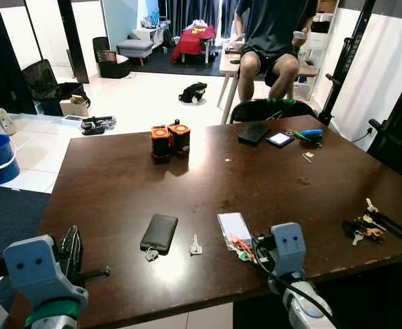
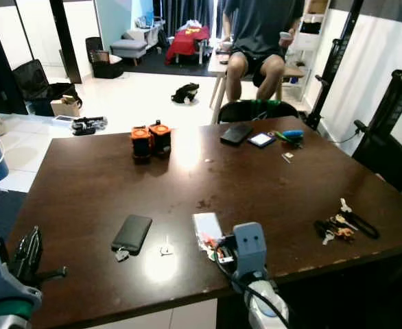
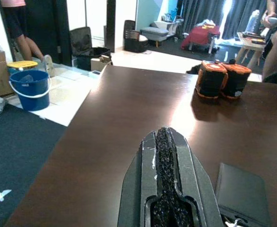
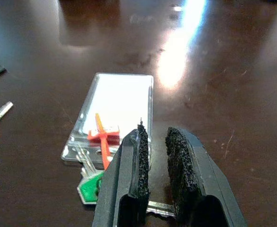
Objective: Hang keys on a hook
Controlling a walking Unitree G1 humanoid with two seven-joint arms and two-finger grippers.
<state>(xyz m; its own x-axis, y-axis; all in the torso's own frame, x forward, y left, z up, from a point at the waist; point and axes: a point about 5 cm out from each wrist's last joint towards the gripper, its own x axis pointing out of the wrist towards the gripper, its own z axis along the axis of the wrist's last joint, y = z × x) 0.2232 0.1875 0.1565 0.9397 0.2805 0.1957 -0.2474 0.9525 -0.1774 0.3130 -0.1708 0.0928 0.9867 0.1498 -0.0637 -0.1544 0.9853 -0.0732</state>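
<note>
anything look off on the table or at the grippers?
Nothing spilled or damaged. Keys lie scattered: a loose key, one by the black phone, a bunch at the right edge. No hook visible. Right gripper is at the green-headed key by the clear card holder.

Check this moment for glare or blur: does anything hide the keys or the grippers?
Left eye view: sharp; a bright ceiling reflection glares on the table between the orange cans and near the phone, not over the card-tagged keys. Right wrist view: glare beyond the card, the right gripper crisp, a narrow gap between its fingers. Left wrist view: the left gripper clear, closed.
</note>
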